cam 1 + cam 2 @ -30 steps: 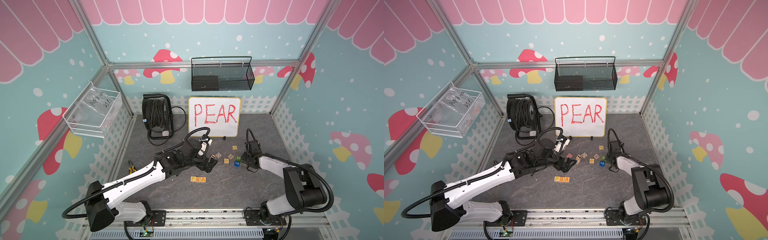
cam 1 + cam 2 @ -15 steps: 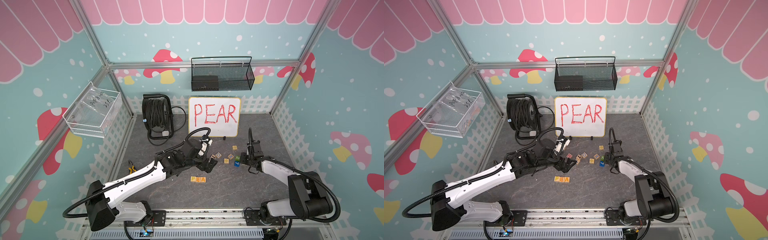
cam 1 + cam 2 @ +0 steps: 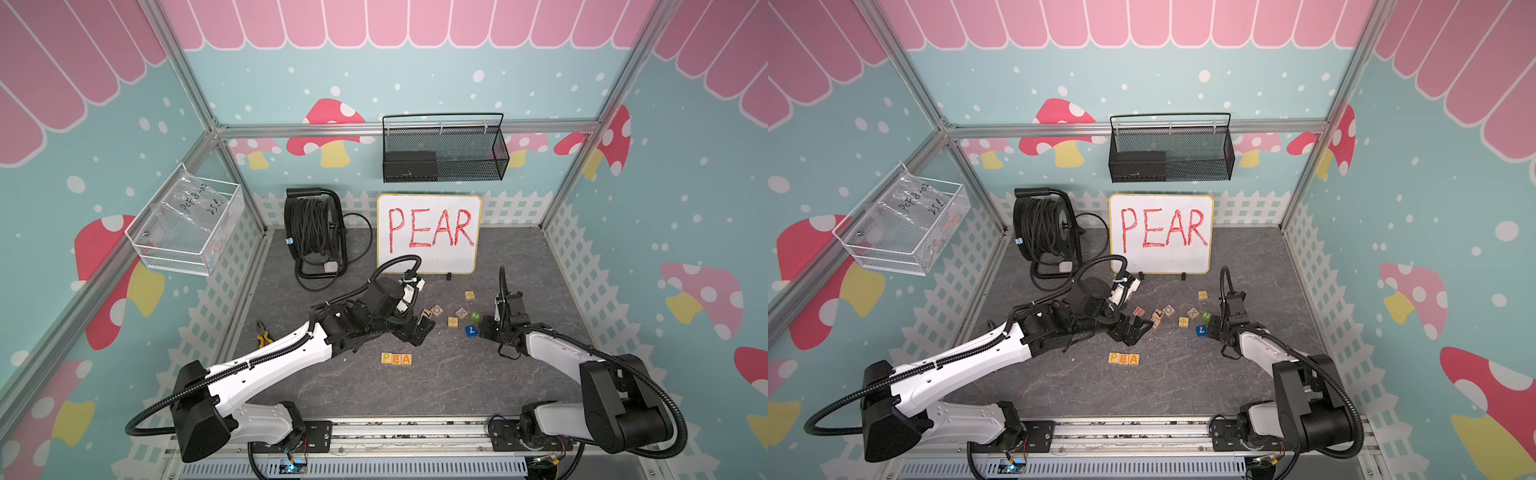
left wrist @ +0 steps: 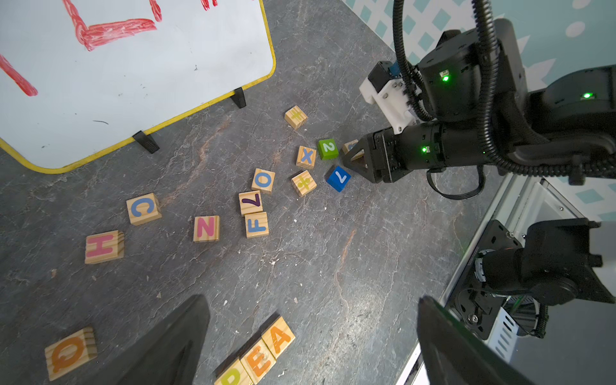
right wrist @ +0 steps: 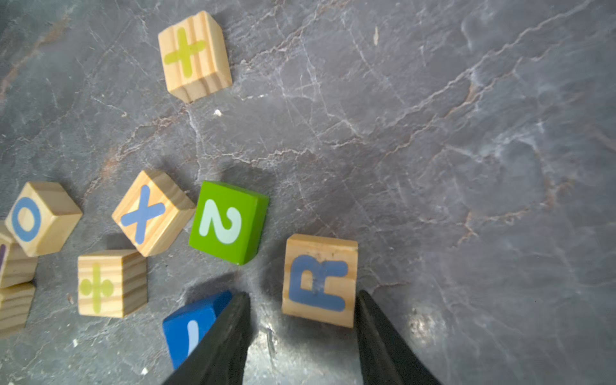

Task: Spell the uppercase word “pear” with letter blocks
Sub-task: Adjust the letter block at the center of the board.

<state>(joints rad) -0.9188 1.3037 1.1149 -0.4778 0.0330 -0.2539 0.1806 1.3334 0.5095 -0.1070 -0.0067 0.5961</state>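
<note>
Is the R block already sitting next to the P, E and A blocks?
No, the R block lies between the right gripper's open jaws, well apart from the PEA row.

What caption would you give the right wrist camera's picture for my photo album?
Open right pincer straddles the near edge of the wooden R block, next to a green 2 cube.

Between the tips of my right gripper sits the R block, its letter blue. Just past the tips the green cube reads 2, and beside one finger the blue cube reads 7. Farther out I read the X block, O block, plus block and division-sign block. Near my left gripper the block row spells P, E, A. Well ahead of both grippers the whiteboard says PEAR in red.
</note>
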